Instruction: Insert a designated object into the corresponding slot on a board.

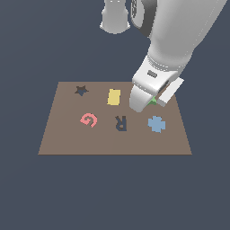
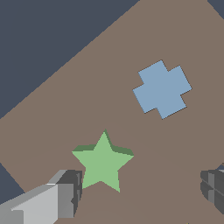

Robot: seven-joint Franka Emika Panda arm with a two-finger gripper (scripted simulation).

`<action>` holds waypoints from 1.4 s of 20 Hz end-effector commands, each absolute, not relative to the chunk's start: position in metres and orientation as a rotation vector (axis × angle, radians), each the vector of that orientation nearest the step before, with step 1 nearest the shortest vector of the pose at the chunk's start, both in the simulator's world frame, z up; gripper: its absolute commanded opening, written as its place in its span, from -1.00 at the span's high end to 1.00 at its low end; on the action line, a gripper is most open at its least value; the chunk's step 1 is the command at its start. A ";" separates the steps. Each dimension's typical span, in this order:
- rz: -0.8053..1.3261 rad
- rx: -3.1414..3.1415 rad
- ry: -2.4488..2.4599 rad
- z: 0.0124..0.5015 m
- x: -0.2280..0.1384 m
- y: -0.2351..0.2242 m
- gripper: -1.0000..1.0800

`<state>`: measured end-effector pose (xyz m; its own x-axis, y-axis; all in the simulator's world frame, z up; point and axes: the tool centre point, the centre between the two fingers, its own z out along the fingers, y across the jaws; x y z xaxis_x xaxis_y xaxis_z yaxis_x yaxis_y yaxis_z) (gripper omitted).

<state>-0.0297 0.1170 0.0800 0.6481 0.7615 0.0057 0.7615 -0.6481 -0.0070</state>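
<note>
The green star block lies flat on the brown board. My gripper hovers low over it and is open, one finger close beside the star and the other finger well away from it. In the exterior view the hand covers nearly all of the star, leaving only a green sliver at the board's far right. The dark star-shaped slot sits at the far left corner of the board, a long way from the gripper.
On the board also lie a yellow rectangle, a pink G-like piece, a dark R-shaped recess and a blue clover-like piece, which also shows in the wrist view close to the star.
</note>
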 end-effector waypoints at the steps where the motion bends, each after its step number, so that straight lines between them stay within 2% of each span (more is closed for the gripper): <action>1: -0.004 -2.792 -1.425 0.071 -0.036 0.123 -0.92; 11: -0.001 -2.667 -1.658 0.051 -0.051 0.133 -0.92; 28: 0.000 -2.665 -1.663 0.030 -0.052 0.132 -0.92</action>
<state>-0.0524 0.1324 0.0326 0.4393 0.8983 -0.0005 0.8983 -0.4393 -0.0008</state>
